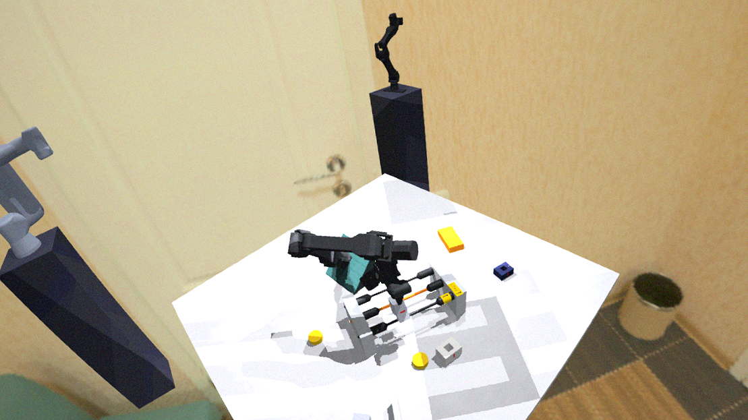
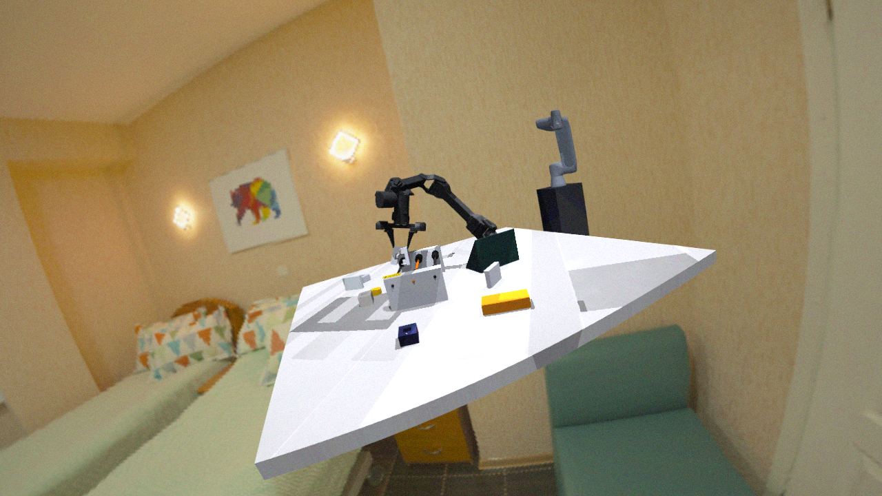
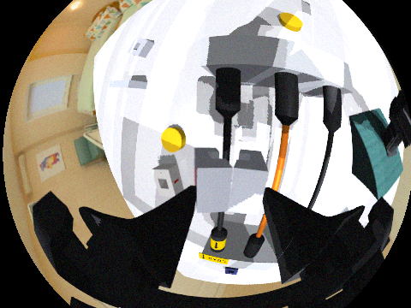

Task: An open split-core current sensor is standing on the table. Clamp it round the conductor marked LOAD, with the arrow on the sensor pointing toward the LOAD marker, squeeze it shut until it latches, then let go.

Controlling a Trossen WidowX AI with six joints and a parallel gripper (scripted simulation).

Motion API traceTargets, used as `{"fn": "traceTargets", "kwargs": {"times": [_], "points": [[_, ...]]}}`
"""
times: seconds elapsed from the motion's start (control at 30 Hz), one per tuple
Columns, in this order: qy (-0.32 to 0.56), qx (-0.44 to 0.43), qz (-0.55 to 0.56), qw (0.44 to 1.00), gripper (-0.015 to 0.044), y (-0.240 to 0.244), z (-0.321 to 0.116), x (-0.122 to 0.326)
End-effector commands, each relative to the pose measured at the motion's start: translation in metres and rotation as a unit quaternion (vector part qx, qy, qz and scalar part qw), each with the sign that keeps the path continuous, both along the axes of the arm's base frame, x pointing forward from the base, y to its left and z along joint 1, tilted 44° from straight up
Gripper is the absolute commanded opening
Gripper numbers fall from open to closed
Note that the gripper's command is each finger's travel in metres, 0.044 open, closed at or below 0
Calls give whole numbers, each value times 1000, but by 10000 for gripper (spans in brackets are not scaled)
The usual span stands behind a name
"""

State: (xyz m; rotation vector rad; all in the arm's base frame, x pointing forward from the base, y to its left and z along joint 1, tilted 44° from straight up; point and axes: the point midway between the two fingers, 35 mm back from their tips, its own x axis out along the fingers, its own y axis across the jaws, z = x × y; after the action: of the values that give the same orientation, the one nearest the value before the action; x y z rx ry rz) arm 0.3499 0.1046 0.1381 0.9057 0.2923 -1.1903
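Note:
My gripper (image 1: 398,298) (image 2: 402,247) (image 3: 229,192) is shut on the light grey split-core sensor (image 1: 400,311) (image 2: 400,254) (image 3: 213,190). Its two halves show side by side with a narrow gap in the wrist view; a red mark is on one side. The black conductor (image 1: 425,309) (image 3: 226,133) with a yellow band (image 1: 445,298) (image 3: 217,242) at one end runs under or through the sensor, which hides part of it. A yellow label (image 1: 455,289) (image 3: 214,257) with an arrow sits on the end block there. The sensor's arrow, the latch and whether it encircles the conductor cannot be told.
Beside the sensor run an orange conductor (image 3: 280,167) and another black conductor (image 3: 327,158). A teal wedge (image 1: 349,274) (image 2: 496,251) (image 3: 374,150) stands beyond. An orange block (image 1: 451,238) (image 2: 505,302), navy block (image 1: 503,274) (image 2: 408,337), white block (image 1: 447,356) and yellow discs (image 1: 315,337) (image 1: 420,360) lie around.

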Motion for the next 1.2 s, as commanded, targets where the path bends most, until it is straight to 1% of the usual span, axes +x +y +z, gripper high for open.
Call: {"fn": "traceTargets", "kwargs": {"times": [0.0, 0.9, 1.17], "points": [[1, -3, 0, 1000, 0, -5, -4, 2], [0, -4, 0, 1000, 0, -35, -30, 19], [-1, -1, -1, 1000, 0, -32, -28, 18]]}}
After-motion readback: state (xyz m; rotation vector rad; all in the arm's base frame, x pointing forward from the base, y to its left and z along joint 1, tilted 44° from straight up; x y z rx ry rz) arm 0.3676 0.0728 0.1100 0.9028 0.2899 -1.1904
